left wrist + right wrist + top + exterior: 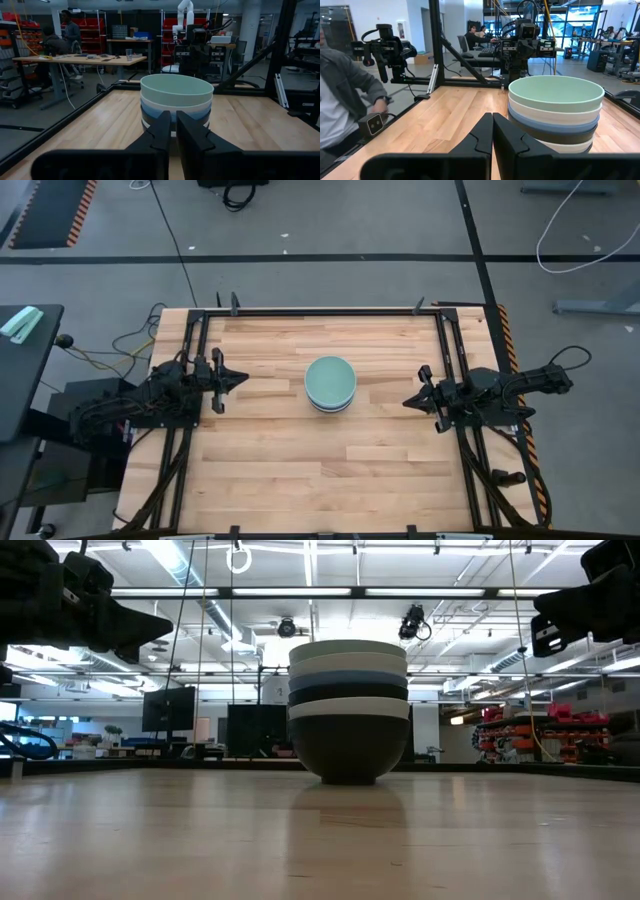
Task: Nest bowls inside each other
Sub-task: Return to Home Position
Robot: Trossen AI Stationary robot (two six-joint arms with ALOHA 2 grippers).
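Observation:
One stack of nested bowls (330, 383) stands on its black bottom bowl at the table's middle, slightly toward the far edge. In the low view the stack (348, 708) shows, from the top, pale mint green, white, blue, black, white and black. My left gripper (240, 379) hovers near the table's left edge, fingers nearly shut, pointing at the stack (176, 106). My right gripper (408, 401) hovers near the right edge, shut, also pointing at the stack (554, 112). Both are well clear of the bowls.
A black metal frame (320, 311) runs around the wooden table top. Bare wood lies on every side of the stack. Beyond the table are workbenches and shelves, and a person in a grey sleeve (345, 95) sits close to the table's edge.

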